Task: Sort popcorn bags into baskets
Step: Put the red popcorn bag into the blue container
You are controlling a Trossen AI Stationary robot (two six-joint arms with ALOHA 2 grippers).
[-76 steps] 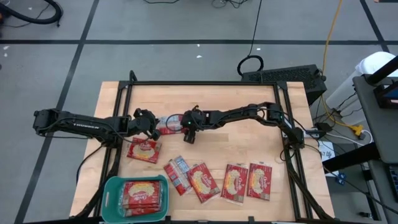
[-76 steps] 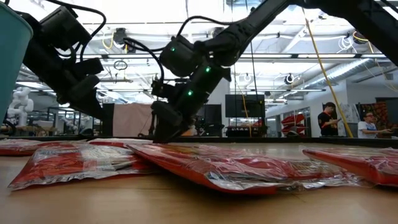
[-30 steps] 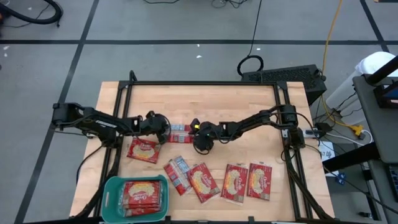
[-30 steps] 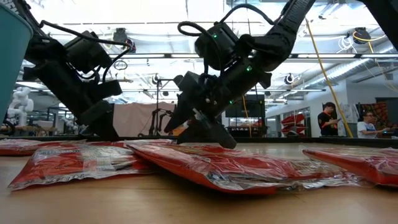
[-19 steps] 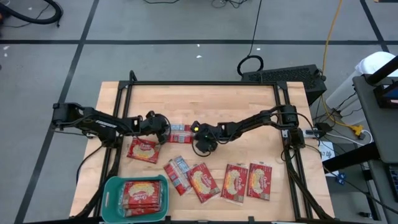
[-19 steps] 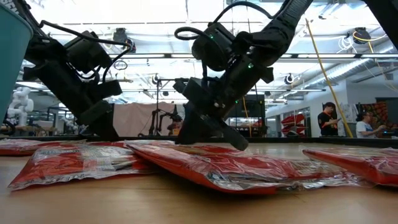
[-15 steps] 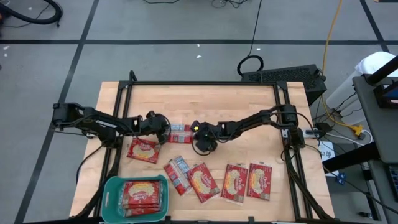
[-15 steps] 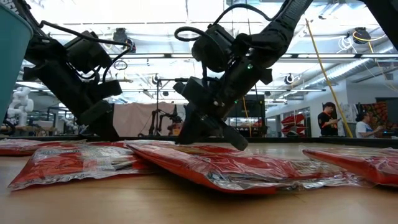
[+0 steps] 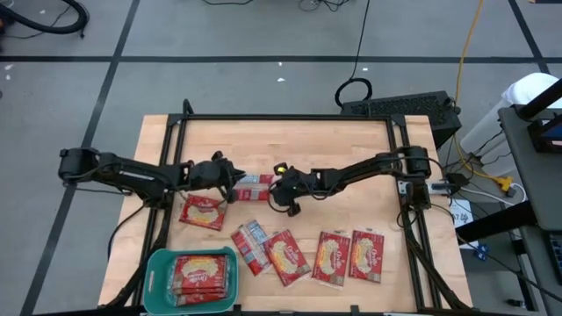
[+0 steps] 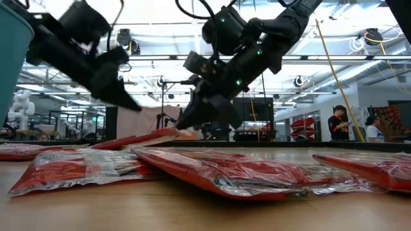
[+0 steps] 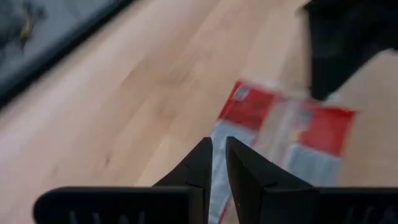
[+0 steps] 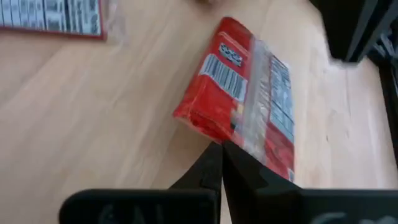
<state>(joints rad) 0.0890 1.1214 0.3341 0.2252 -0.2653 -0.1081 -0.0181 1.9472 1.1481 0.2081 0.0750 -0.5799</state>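
Both arms meet mid-table at one popcorn bag (image 9: 254, 186), the right gripper (image 9: 275, 189) clenched on its edge, the left gripper (image 9: 232, 183) just clear of the other end, so next comes, I'd guess, carrying it to the basket (image 9: 156, 263).

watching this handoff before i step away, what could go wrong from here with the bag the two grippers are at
The right gripper is shut on only the edge of the popcorn bag, so the bag could slip out once lifted. The left gripper sits just clear of the bag's other end; if both grip and pull, the packet may tear or drop. The basket is far off, with loose bags lying between.
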